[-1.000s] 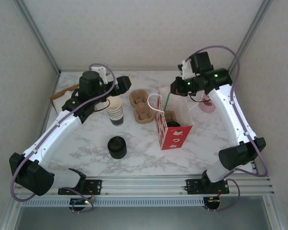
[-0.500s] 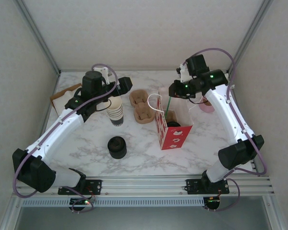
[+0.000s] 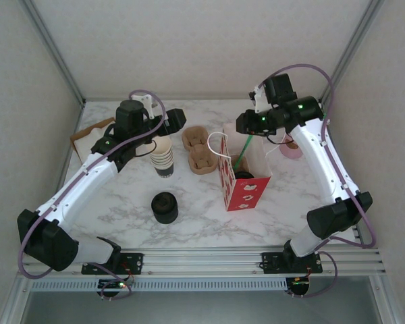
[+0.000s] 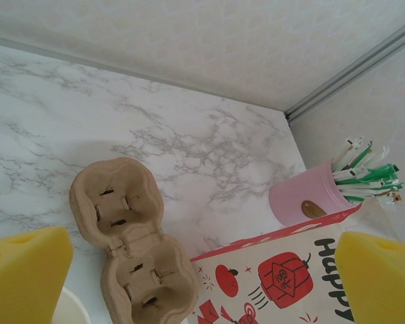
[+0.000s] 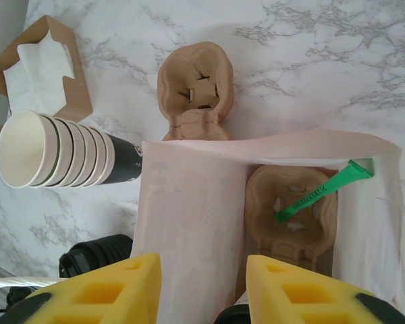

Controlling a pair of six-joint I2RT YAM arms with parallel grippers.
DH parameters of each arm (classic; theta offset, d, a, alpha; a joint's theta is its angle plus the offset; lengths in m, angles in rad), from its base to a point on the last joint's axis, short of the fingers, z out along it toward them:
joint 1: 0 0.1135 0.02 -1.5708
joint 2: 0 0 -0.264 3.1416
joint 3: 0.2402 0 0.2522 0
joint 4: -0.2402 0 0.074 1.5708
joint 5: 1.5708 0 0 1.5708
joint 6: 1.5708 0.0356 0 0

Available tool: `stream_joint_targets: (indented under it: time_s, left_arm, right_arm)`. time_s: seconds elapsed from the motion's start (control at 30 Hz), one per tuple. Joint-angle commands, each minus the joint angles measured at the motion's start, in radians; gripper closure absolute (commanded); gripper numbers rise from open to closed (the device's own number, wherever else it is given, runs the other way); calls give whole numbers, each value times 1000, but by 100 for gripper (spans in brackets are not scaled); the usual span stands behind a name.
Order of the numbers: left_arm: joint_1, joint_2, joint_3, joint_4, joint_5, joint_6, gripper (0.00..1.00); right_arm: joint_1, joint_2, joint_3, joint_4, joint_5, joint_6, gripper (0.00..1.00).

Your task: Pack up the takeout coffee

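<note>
Top cam: high, behind arm bases, tilted down & fwd. Far off, whole table (image 3: 202,216) in frame, bases along bottom edge.

L wrist cam: well above tabletop, facing obliquely twd back wall.

R wrist cam: close above, pointing straight down into bag (image 5: 189,202).

Shared:
- All 3: bag (image 3: 246,192) (image 4: 283,277) & carrier (image 3: 199,152) (image 4: 131,250) (image 5: 196,91) on the marble beside it.
- Top + L wrist: pink cup (image 3: 291,150) (image 4: 304,202).
- Top + R wrist: cup stack (image 3: 163,156) (image 5: 54,158).
</note>
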Motion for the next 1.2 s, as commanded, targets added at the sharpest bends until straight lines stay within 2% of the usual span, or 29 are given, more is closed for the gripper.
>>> stream_joint_targets:
  time_s: [0.0,0.13,0.4,0.5,0.77,0.9,1.03,1.17]
  left_arm:
    - [5,-4,12,-12,-6,20,0]
    - [5,-5,16,-19,-8,22,1]
    - [5,-16,26,-37,-19,28,2]
    - [7,-28,26,-46,-33,30,3]
    - [37,-93,3,-84,-79,13,2]
    - [78,-120,-15,-112,-100,-2,0]
    - [154,-132,-28,-158,-116,-34,0]
    - [234,-130,-41,-197,-153,-49,0]
  right_arm:
    - [8,-1,25,-4,2,-10,58]
    - [7,-12,28,1,2,-11,48]
    - [8,-49,36,5,30,-11,17]
    - [7,-75,28,14,44,-9,2]
    - [3,-162,17,42,158,-9,1]
    - [-26,-191,18,49,166,-2,1]
    - [-105,-223,6,58,144,27,1]
    - [-244,-272,-66,95,62,78,1]
